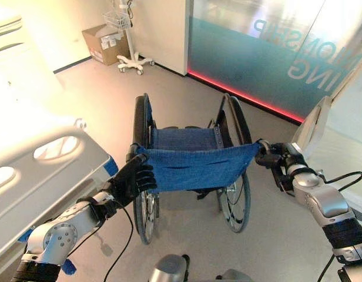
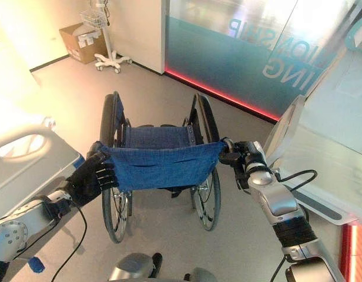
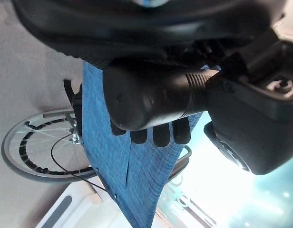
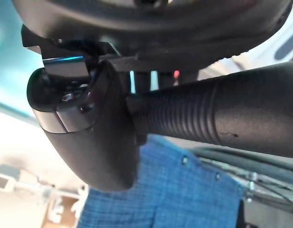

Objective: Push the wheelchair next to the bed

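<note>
We hold the wheelchair [image 1: 190,170] by both push handles, just off the bed's [image 1: 49,170] foot corner.

Beside the bed's white end rail, the wheelchair faces away from us, its blue back cloth [image 1: 195,166] stretched between our hands. Our left hand [image 1: 134,179] has its fingers curled around the handle nearer the bed; our right hand [image 2: 240,155] is clamped on the far handle [image 4: 232,121]. Well beyond the bed, a cardboard box [image 1: 101,44] and wheeled stand [image 1: 131,56] sit by the wall.
</note>
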`<state>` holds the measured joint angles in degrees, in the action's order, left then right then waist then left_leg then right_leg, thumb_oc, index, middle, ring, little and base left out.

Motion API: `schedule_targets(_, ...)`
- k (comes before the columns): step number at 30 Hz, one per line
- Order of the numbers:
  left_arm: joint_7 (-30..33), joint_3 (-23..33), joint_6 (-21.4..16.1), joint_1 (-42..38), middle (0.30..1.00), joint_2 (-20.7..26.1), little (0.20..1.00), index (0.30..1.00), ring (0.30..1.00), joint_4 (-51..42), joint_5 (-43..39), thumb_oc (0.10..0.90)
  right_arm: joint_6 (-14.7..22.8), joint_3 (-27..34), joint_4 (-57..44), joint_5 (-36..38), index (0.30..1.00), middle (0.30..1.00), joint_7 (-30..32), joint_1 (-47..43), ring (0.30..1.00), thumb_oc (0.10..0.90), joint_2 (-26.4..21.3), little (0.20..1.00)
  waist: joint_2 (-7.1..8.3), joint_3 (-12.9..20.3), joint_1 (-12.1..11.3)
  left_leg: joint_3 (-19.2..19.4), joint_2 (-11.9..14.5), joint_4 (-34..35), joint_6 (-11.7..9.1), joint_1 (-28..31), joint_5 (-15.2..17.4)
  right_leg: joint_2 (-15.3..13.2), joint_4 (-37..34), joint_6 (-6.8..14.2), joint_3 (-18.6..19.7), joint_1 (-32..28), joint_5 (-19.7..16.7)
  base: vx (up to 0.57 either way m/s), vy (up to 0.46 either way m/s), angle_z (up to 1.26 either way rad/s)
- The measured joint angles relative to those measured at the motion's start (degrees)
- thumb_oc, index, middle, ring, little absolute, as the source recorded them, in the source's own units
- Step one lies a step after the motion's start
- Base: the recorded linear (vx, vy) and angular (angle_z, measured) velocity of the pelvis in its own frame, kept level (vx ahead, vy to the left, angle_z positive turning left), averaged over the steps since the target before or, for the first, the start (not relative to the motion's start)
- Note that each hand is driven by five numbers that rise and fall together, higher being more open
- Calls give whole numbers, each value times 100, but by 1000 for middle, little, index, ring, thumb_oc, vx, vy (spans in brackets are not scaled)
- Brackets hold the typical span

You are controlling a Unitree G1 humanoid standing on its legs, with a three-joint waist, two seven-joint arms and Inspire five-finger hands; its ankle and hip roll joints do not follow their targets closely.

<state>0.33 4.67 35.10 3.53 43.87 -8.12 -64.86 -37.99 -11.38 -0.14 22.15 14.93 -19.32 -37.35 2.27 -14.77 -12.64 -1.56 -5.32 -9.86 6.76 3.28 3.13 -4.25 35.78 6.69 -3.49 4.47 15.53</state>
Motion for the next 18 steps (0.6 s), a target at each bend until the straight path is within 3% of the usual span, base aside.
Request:
schedule_targets(1,-1,-1,-5,-4,300,-1,300,300,300,13,0,400,4,-4,-2,-7,300,300,0,2,300,400,0,300,-9,-4,26,-10,-6,16,7,24,2,-8,-183,-2,-3,69,-2,347,-164,20)
schedule_targets(3,48,-95,-10,-19,300,17,300,300,300,42,5,400,12,15,-47,-54,300,300,-4,91,300,400,-12,300,-14,-7,365,-162,-140,30,60,130,11,-81,-985,92,79,369,-160,473,-221,79)
schedule_targets(4,108,-214,-11,-53,300,4,300,300,300,72,15,400,10,36,-71,-48,300,300,-14,170,300,400,-59,300,-26,-8,584,-375,-237,15,72,188,77,-146,-1532,178,255,403,-365,492,-237,100)
schedule_targets(5,98,-226,-11,-52,300,-19,300,300,300,100,-3,400,-8,43,-130,-47,300,300,-14,218,300,400,-117,300,-3,-3,641,-450,-318,21,45,225,128,-196,-1792,242,396,490,-555,481,-240,85)
schedule_targets(6,91,-270,-11,-51,300,-57,300,300,300,102,-19,400,-66,74,-247,53,300,300,-36,276,300,400,-273,300,18,-13,736,-461,-430,-124,133,208,277,-294,-2289,299,664,629,-966,334,-178,57)
schedule_targets(8,146,-411,-10,-40,300,-73,300,300,300,107,-21,400,-128,171,-261,81,300,300,-95,345,300,400,-290,300,18,-18,851,-376,-488,-254,151,340,388,-462,-2933,172,622,609,-1341,385,-265,52)
schedule_targets(11,142,-409,-10,11,300,-217,300,300,300,121,-20,400,-293,173,-261,101,300,300,-116,338,300,400,-336,300,33,-17,854,-351,-425,-483,99,394,681,-393,-2555,72,603,612,-1397,417,-290,46)
schedule_targets(13,140,-370,-5,17,300,-294,300,300,300,73,-19,400,-334,171,-262,197,300,300,-125,306,300,400,-437,300,30,10,826,-355,-232,-549,-100,438,840,-143,-2111,2,507,495,-1398,362,-248,36)
schedule_targets(15,162,-332,0,73,300,-229,300,300,300,3,-16,400,-356,115,-257,310,300,300,-143,249,300,400,-487,300,39,51,763,-315,-27,-628,-440,482,933,107,-2138,-274,142,165,-1398,284,-265,34)
schedule_targets(16,171,-247,7,84,300,-287,300,300,300,-15,-13,400,-363,69,-211,315,300,300,-153,143,300,400,-496,300,23,26,724,-423,-46,-1485,-768,184,1147,160,-2055,-508,105,137,-1368,363,-299,26)
schedule_targets(17,239,-247,18,65,300,-376,300,300,300,-14,5,400,-372,63,-110,320,300,300,-189,96,300,400,-477,300,-14,8,611,-461,-69,-2942,-1059,-457,1009,276,-2023,-580,127,56,-1323,227,-182,6)
schedule_targets(18,248,-247,43,73,300,-393,300,300,300,-13,6,400,-376,49,-102,320,300,300,-202,97,300,400,-486,300,-14,8,482,-488,-86,-3311,-1274,-626,796,310,-2029,-621,153,19,-1298,303,-213,-18)
